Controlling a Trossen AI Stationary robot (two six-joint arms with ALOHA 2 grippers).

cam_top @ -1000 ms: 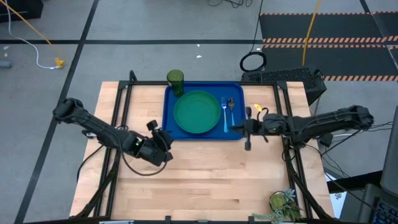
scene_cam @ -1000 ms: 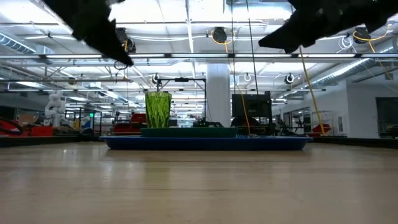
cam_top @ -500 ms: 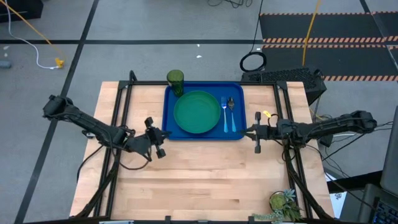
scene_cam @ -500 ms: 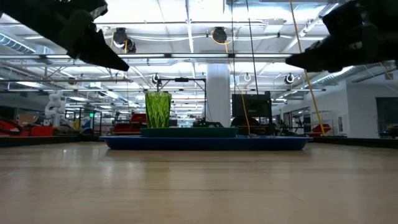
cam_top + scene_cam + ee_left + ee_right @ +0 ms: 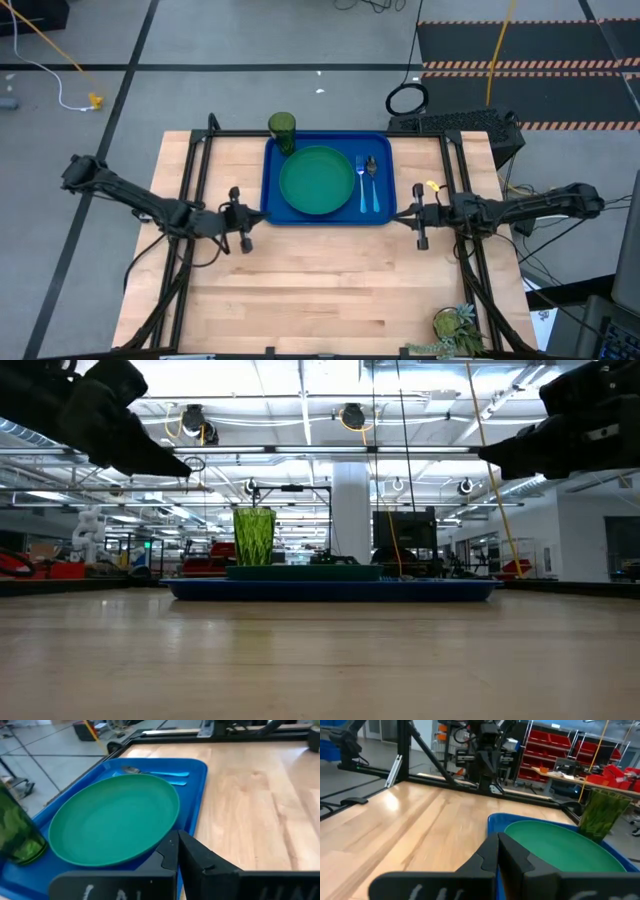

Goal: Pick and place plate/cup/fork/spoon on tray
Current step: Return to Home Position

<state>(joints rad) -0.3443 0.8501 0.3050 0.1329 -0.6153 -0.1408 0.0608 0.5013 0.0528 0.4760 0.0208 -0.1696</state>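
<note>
One tray (image 5: 272,205) at the table's far edge carries one plate (image 5: 316,181), one cup (image 5: 282,129) in its far-left corner, one fork (image 5: 361,187) and one spoon (image 5: 373,185) by its right rim; left gripper (image 5: 246,217) and right gripper (image 5: 414,214) flank it, both closed, empty.

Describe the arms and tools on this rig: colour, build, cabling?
Both arms are matte black, slim jointed links, with black cables along them. The left tool and right tool have two dark angular fingers each; faint white lettering shows on the fingers' base.
</note>
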